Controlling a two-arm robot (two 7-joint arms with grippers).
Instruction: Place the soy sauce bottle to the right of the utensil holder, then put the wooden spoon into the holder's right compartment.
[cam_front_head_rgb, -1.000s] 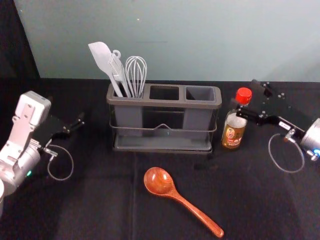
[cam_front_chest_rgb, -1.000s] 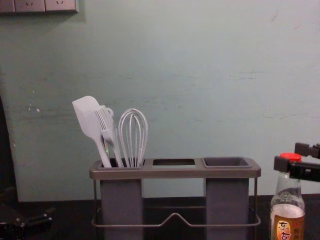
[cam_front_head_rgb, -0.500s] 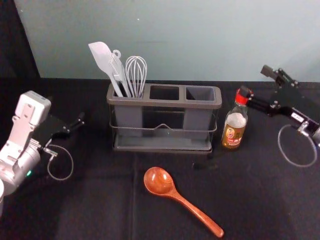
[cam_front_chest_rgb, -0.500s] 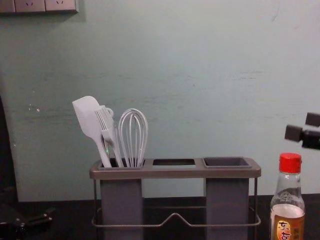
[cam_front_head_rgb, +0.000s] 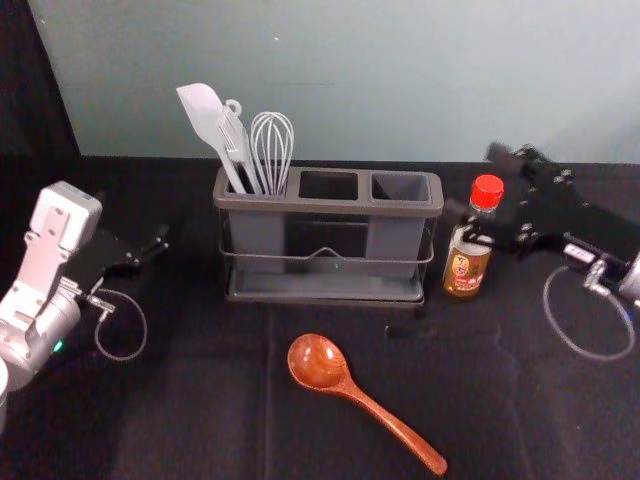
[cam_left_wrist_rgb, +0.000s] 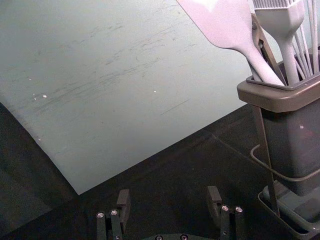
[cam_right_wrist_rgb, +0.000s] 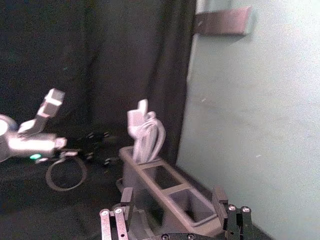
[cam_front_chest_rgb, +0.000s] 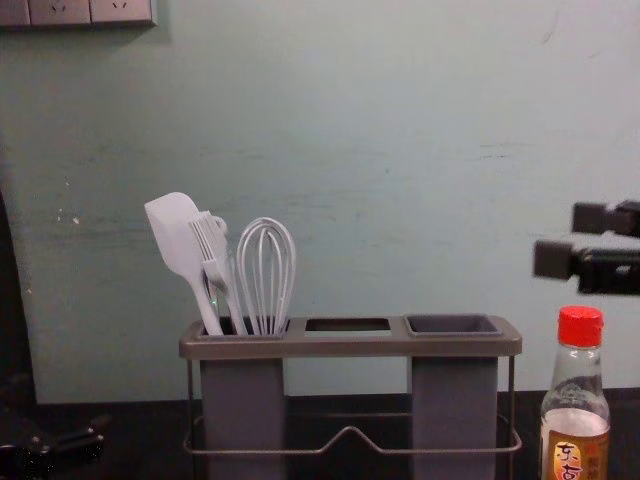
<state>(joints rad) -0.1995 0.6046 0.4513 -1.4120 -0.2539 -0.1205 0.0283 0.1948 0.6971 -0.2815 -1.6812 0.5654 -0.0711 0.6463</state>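
The right end effector (cam_front_chest_rgb: 571, 238), fingers apart, hangs above the soy sauce bottle (cam_front_chest_rgb: 577, 410), the utensil holder (cam_front_chest_rgb: 350, 346) and wooden spoon (cam_front_head_rgb: 320, 363) to its left. The left end effector (cam_front_head_rgb: 152, 240), also spread, is across the holder.

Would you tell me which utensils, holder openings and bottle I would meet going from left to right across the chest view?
White spatula → white brush → whisk → middle opening → right compartment → soy sauce bottle.
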